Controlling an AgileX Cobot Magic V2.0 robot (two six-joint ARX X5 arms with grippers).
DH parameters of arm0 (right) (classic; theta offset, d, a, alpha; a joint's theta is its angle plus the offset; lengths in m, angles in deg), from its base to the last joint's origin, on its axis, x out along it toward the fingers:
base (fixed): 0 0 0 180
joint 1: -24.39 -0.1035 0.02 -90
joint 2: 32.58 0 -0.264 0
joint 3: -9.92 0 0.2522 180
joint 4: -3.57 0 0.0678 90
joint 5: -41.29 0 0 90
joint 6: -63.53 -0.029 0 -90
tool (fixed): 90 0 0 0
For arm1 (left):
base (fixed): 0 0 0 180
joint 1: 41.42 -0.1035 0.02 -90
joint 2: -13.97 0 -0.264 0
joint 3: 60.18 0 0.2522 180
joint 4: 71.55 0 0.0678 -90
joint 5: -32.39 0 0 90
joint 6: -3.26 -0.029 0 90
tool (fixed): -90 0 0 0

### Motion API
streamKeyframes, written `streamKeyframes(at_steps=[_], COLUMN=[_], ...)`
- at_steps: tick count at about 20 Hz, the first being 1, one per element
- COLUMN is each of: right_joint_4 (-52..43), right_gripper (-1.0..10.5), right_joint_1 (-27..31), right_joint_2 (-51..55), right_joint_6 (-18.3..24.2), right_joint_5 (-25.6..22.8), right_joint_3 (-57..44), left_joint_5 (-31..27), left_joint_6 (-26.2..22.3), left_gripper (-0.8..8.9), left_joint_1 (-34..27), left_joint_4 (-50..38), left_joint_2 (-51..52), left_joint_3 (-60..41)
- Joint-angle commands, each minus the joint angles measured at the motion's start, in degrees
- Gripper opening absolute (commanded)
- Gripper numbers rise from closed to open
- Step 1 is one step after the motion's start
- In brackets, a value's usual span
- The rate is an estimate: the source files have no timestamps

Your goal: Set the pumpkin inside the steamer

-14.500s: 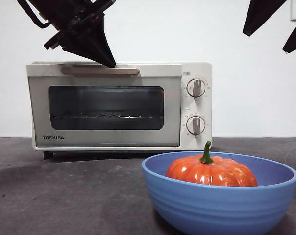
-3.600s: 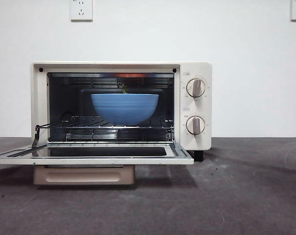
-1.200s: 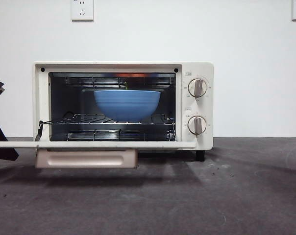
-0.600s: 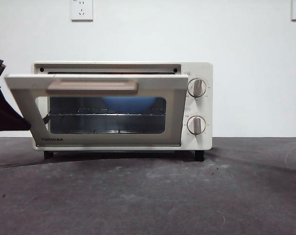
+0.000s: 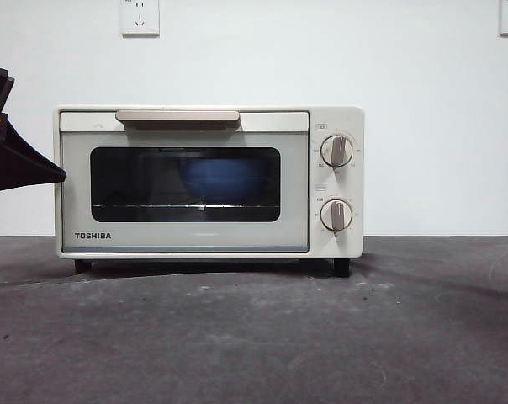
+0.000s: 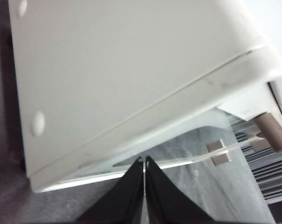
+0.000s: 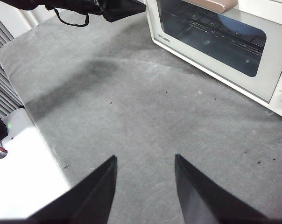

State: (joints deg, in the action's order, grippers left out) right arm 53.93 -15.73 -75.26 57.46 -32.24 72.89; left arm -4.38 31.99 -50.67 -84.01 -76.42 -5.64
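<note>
While cream-white boxy TOSHIBA steamer point(image 5: 208, 181) stands door-closed, blue bowl point(image 5: 223, 178) shows dimly behind glass; pumpkin unseen, presumably within. Left gripper point(image 6: 144, 163) clenched empty, just beside steamer's side. Right gripper point(image 7: 145, 179) spread, farther off.

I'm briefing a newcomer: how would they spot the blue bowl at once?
Find the cream steamer marked TOSHIBA on the dark table. Look through its shut door's dark window: the blue bowl sits on the wire rack inside. It is the only blue thing there.
</note>
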Motion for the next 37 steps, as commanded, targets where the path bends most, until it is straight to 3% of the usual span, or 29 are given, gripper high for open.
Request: streamKeyframes(at_steps=[1,9,15,24,37], right_joint_4=[-0.5,-0.6,-0.7,-2.0,-6.1], right_gripper=[2.0,2.0,2.0,2.0,2.0], right_joint_1=[-0.5,-0.5,-0.5,-0.5,-0.5], right_joint_2=[-0.3,-0.3,-0.3,-0.3,-0.3], right_joint_6=[-0.5,-0.5,-0.4,-0.4,-0.6], right_joint_5=[0.0,-0.1,-0.4,-0.4,-1.3], right_joint_3=[0.4,0.4,0.4,0.4,0.4], left_joint_5=[1.6,1.2,-0.5,-9.9,-26.6], left_joint_6=[0.7,0.3,-3.7,-10.9,-25.7], left_gripper=[0.15,0.15,0.15,0.15,0.15], left_joint_1=[0.2,2.2,5.1,10.8,17.9], left_joint_4=[-0.2,1.7,9.0,25.9,61.1], left_joint_2=[-0.1,6.7,16.7,34.8,51.8], left_joint_3=[0.8,0.8,0.8,1.4,9.8])
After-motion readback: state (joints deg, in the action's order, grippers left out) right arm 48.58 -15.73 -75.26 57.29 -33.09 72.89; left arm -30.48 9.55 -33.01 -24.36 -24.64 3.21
